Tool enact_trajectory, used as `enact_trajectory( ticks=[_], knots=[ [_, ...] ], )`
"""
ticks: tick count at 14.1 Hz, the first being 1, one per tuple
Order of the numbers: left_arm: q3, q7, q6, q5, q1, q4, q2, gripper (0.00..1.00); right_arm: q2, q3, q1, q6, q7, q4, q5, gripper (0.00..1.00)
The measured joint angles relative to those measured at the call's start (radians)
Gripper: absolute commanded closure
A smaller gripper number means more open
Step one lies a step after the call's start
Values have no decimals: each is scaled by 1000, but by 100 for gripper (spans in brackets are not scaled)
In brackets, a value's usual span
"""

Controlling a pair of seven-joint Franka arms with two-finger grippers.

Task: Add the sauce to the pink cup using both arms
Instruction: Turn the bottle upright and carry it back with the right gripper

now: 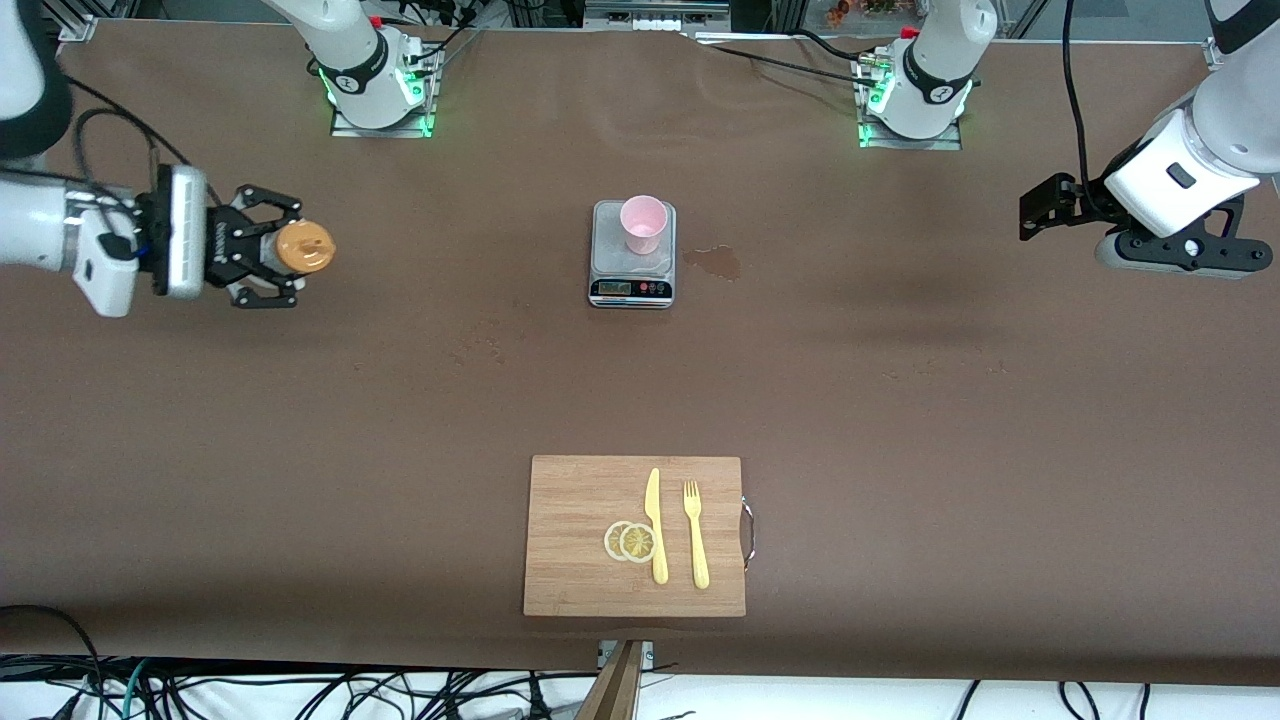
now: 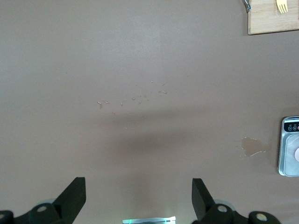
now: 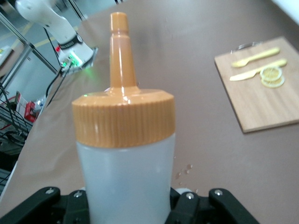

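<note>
your right gripper (image 1: 268, 250) clamped on sauce (image 1: 303, 247) over table's right-arm end, left gripper (image 2: 138, 198) fingers spread, waiting over bare table (image 1: 900, 400), cup (image 1: 642, 224) on scale (image 1: 632, 288), scale readout unreadable, bottle w/o label

**Colours on the brown table**

The table (image 1: 400, 420) is plain brown. The cup (image 1: 642, 222) is light pink, on a silver-grey scale (image 1: 632, 280). The bottle (image 3: 125, 182) is milky white with an orange cap (image 3: 123, 114). At 6 o'clock, the board (image 1: 580, 570) is tan wood, with a yellow knife (image 1: 655, 525), yellow fork (image 1: 696, 533) and pale yellow lemon slices (image 1: 630, 541).
</note>
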Motion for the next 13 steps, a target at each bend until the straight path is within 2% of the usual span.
enact_trajectory(
  ticks=[5,8,13],
  knots=[
    [0,0,0,0,0,0,0,0,225,-81,-55,-78,-465,-11,246,90],
    [0,0,0,0,0,0,1,0,376,-91,-84,-108,-674,-11,295,86],
    [0,0,0,0,0,1,1,0,572,-93,-124,-171,-923,-11,354,84]
  ],
)
